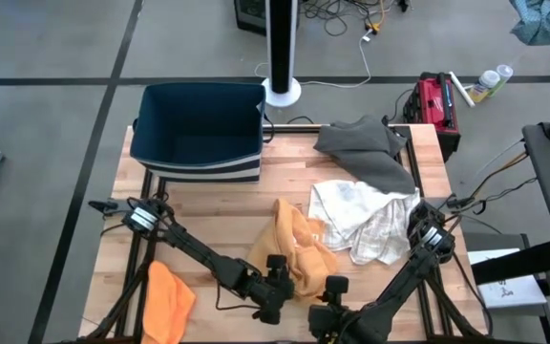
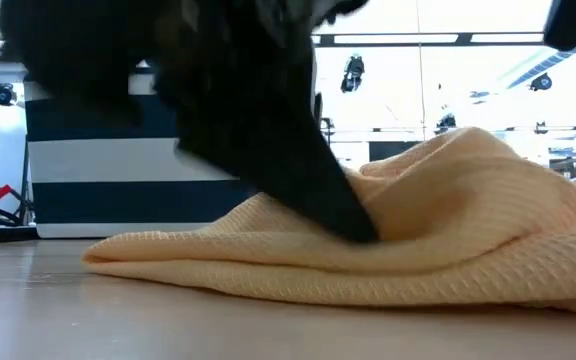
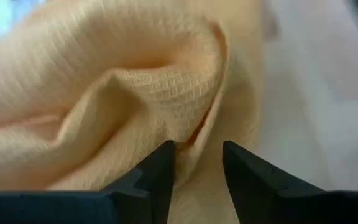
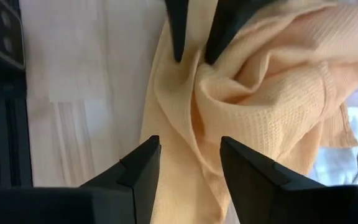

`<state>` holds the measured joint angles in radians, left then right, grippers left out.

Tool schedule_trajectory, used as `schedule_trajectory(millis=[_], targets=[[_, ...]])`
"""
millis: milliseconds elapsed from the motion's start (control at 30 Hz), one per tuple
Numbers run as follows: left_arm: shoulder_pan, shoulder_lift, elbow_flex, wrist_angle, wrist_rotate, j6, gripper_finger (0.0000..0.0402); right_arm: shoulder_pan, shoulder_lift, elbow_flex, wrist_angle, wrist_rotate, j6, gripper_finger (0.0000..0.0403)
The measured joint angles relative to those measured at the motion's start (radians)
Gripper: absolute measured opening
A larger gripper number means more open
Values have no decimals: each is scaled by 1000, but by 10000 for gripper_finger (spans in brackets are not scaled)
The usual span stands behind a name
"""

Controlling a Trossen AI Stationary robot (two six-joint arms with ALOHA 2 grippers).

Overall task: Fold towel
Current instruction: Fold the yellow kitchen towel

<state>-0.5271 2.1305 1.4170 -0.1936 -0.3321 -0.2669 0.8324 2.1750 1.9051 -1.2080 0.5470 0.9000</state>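
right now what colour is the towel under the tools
Pale yellow-orange waffle-weave towel, clearest in the right wrist view.
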Motion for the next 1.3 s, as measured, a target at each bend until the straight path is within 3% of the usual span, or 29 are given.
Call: schedule_trajectory(millis=[167,300,367,567,700,900,1300], targets=[[5,34,0,8,-19,0,120,0,0,-1,16,5,-23,151],[-2,23,1,-24,-25,-5,55,0,0,-1,16,3,-32,144],[-12,-1,1,-82,-30,-23,17,1,0,-1,15,1,-50,141],[-85,-86,1,-392,-161,-170,4,5,0,-1,18,-5,-83,126],[-150,-130,1,-557,-340,-263,11,7,0,-2,37,12,-91,113],[-215,-183,0,-666,-468,-322,28,-2,14,-2,58,132,-105,101],[-268,-262,-80,-753,-527,-504,132,-63,70,-5,80,159,-212,142]])
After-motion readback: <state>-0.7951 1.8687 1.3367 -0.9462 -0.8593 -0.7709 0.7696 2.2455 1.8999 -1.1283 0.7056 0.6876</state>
